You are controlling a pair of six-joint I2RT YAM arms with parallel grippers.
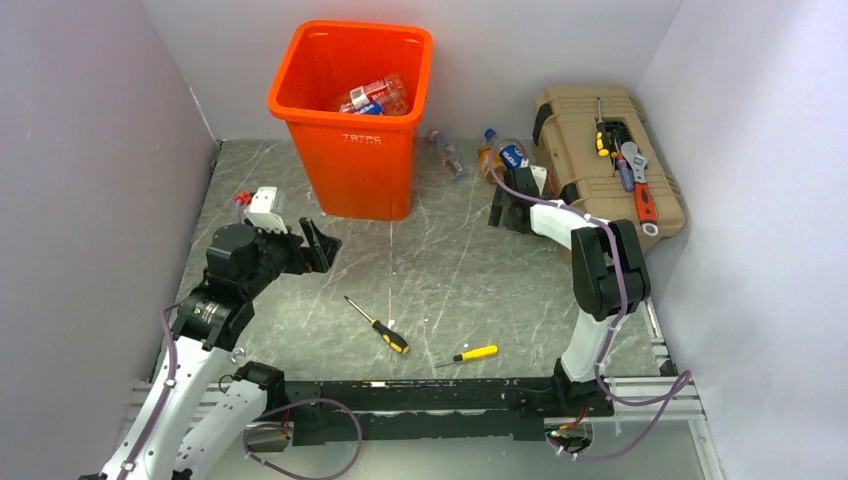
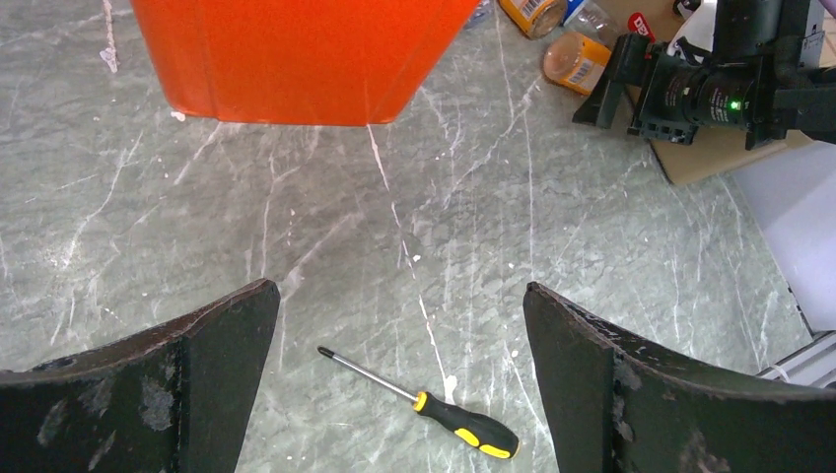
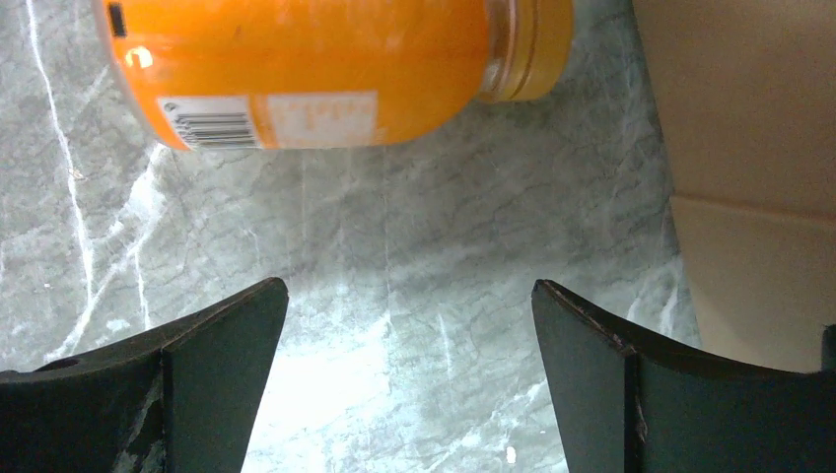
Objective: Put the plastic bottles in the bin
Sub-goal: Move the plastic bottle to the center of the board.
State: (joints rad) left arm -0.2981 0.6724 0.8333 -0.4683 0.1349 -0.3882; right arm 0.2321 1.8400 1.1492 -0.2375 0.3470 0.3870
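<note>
The bin is a tall orange bucket at the back of the table, with several plastic bottles inside it. On the table to its right lie a clear bottle, an orange bottle and a bottle with a blue label. My right gripper hangs open just in front of the orange bottle, which lies on its side beyond the fingertips; nothing is between them. My left gripper is open and empty near the bin's front left corner, facing the bin's base.
A tan toolbox with tools on its lid stands at the back right, close beside the right gripper. Two yellow-handled screwdrivers lie mid-table; one lies below the left fingers. Walls enclose three sides.
</note>
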